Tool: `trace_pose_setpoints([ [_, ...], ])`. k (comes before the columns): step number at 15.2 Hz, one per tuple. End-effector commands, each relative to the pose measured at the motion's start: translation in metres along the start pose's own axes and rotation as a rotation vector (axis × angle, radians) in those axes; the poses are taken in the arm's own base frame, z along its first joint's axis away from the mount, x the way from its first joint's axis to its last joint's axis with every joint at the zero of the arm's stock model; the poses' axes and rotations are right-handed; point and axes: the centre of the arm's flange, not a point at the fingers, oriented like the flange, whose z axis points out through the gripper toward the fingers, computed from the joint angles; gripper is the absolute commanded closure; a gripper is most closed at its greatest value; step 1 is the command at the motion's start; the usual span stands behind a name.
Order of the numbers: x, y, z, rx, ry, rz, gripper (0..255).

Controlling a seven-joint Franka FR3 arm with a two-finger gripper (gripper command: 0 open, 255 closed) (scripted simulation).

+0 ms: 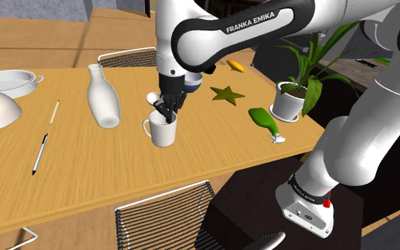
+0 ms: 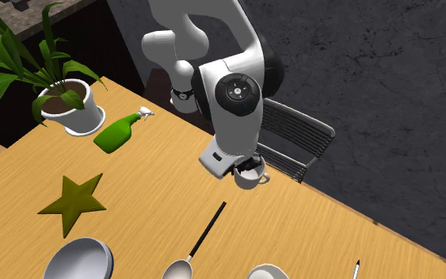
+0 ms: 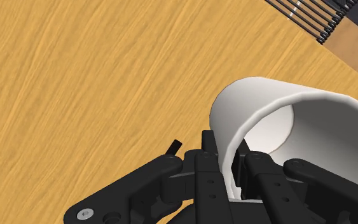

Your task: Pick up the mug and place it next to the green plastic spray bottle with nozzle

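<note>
A white mug [image 1: 163, 131] stands upright near the middle of the wooden table [image 1: 84, 170], handle toward the shoulder view's left. My black gripper [image 1: 168, 108] comes down from above and is shut on the mug's rim, one finger inside and one outside the wall. The wrist view shows the fingers [image 3: 212, 156] pinching the mug [image 3: 279, 108] wall. I cannot tell whether the mug rests on the table or hangs just above it. The green spray bottle [image 1: 263, 121] with a white nozzle lies on its side to the shoulder view's right of the mug, well apart. In the second exterior view the bottle [image 2: 118, 132] lies left of the mug [image 2: 250, 176].
A white carafe [image 1: 102, 96] stands just left of the mug. A pen [image 1: 40, 153], a pencil [image 1: 54, 111] and white bowls [image 1: 10, 82] lie further left. An olive star [image 1: 226, 94] and a potted plant [image 1: 290, 99] flank the bottle. A wire chair [image 1: 166, 213] stands at the near edge.
</note>
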Motion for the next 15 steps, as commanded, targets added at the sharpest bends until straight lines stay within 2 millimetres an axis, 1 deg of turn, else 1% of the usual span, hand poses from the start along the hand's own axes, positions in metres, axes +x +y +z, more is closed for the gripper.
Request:
trace_pose_setpoints([
  [1,-0.001,-0.002,-0.011,0.000,0.000,0.000,255],
  [15,-0.004,-0.005,-0.085,0.000,0.000,0.000,255],
])
